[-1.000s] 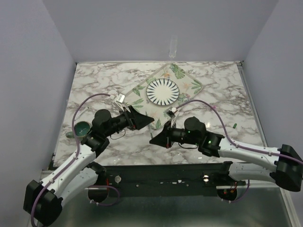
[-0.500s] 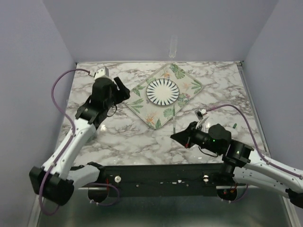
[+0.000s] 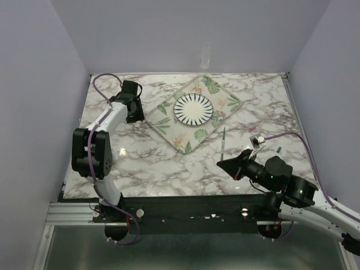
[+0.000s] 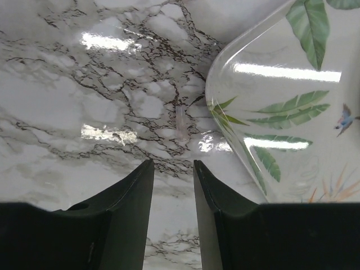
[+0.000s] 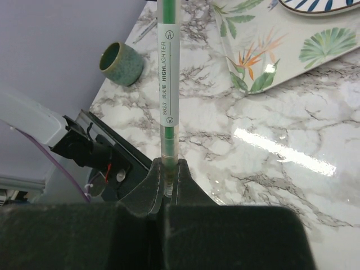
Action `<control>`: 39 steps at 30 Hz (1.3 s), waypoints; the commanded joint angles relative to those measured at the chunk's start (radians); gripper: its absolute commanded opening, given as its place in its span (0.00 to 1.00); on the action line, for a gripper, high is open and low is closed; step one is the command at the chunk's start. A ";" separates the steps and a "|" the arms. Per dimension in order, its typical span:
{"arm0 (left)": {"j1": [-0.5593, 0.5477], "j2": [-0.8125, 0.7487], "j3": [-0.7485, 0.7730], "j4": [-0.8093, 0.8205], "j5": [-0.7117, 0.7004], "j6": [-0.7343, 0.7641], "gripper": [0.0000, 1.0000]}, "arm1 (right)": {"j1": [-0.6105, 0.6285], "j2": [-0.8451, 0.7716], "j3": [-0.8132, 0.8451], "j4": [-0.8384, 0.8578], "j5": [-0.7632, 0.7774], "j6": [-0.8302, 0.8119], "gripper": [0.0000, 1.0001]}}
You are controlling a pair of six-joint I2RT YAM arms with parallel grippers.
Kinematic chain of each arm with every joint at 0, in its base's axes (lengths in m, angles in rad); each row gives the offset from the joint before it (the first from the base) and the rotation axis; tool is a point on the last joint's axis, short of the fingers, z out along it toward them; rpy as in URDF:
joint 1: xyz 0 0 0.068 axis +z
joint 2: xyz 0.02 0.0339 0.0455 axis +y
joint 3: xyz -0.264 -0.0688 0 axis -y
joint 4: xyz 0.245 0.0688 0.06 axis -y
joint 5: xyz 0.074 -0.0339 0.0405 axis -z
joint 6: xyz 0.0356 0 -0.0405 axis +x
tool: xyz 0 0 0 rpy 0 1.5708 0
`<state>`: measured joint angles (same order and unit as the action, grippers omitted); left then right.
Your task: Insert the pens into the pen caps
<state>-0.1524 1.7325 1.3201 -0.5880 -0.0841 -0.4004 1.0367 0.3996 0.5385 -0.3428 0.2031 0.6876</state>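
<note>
Items on marble tabletop (image 3: 270,101).

- Pen (image 3: 224,143): green highlighter, lower right of centre in the top view, just right of the tray's (image 3: 163,125) lower corner. It is clamped at its near end by the right hand (image 5: 167,167), whose fingers are closed tight on the barrel. The label faces the wrist camera.
- Cap (image 4: 181,122): clear, lying on the tabletop just beside the tray's left rim, at the centre of the left wrist view.
- Left hand (image 4: 172,166): above the cap, fingers a narrow gap apart, holding nothing.
- Plate (image 3: 193,109): striped, on the tray.
- Cup (image 5: 121,63): green, upper left of the right wrist view.
- Small green piece (image 3: 279,149): right of the pen, kind unclear.
</note>
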 commanded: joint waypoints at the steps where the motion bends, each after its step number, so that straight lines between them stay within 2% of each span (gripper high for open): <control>1: -0.001 0.080 0.031 0.011 0.073 0.092 0.44 | 0.000 -0.016 -0.022 -0.054 0.053 -0.003 0.01; 18: -0.001 0.251 0.093 0.030 0.076 0.132 0.44 | -0.001 0.030 -0.003 -0.028 0.064 -0.033 0.01; 30: -0.004 0.291 0.103 0.014 0.050 0.120 0.37 | 0.000 -0.011 -0.003 -0.056 0.084 -0.031 0.01; 33: -0.009 0.292 0.096 0.013 0.049 0.115 0.35 | -0.001 -0.013 -0.003 -0.061 0.085 -0.026 0.01; 35: -0.010 0.294 0.097 0.008 0.043 0.112 0.29 | -0.001 -0.013 -0.006 -0.059 0.085 -0.026 0.01; 39: -0.010 0.277 0.100 -0.018 0.043 0.100 0.12 | 0.000 0.002 -0.011 -0.051 0.079 -0.025 0.01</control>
<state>-0.1547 1.9938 1.4124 -0.5713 -0.0357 -0.2840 1.0367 0.3965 0.5262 -0.3775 0.2531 0.6613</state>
